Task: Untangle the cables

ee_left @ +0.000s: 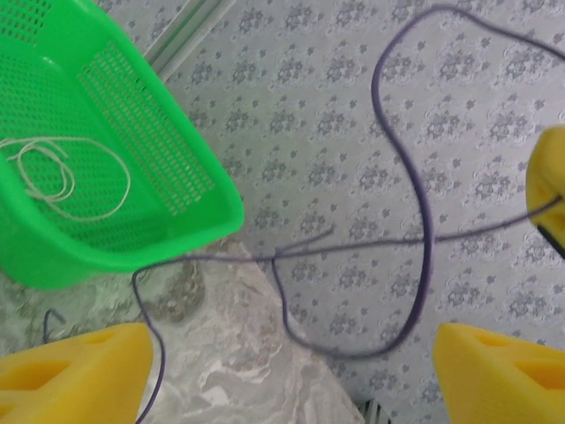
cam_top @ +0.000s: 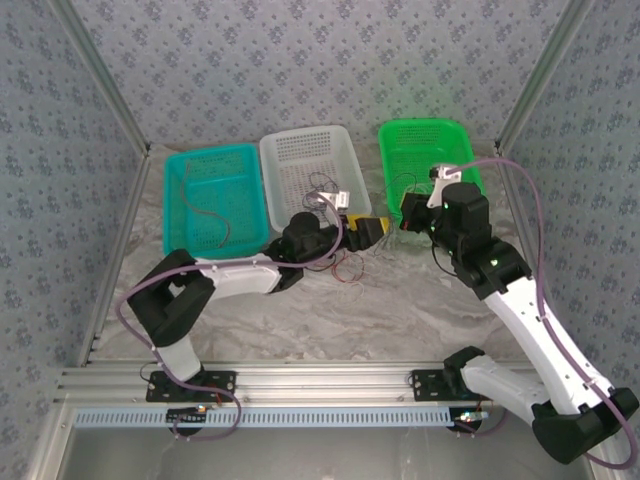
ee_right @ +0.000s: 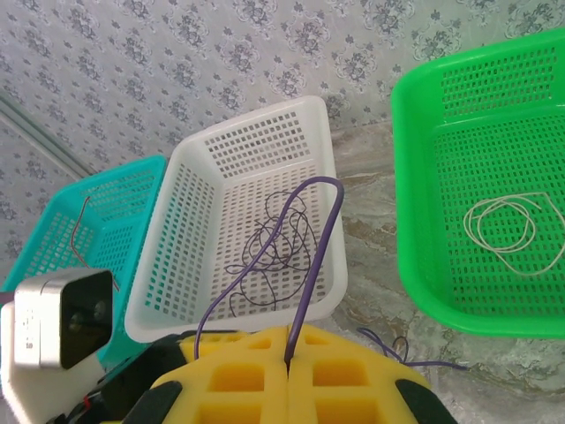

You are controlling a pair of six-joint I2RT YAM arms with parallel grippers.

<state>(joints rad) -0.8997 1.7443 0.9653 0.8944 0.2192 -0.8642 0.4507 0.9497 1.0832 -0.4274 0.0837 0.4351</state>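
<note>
Marble table (cam_top: 400, 300): we work at its centre.
Right gripper (ee_right: 290, 353): pinches purple cable (ee_left: 427, 237).
Left gripper (ee_left: 287, 353): wide — cable crosses its gap sideways.

- The table (cam_top: 400, 300) has a pale, marbled grey-white top.
- A white basket (cam_top: 290, 165) stands on it towards the far edge, about mid-width.
- A teal basket (cam_top: 215, 185) sits just left of the white basket, their sides nearly touching.
- A green basket (cam_top: 420, 150) stands right of the white basket, with a gap between them.
- Thin red and dark cables (cam_top: 348, 268) lie loose on the bare top just in front of the white basket.
</note>
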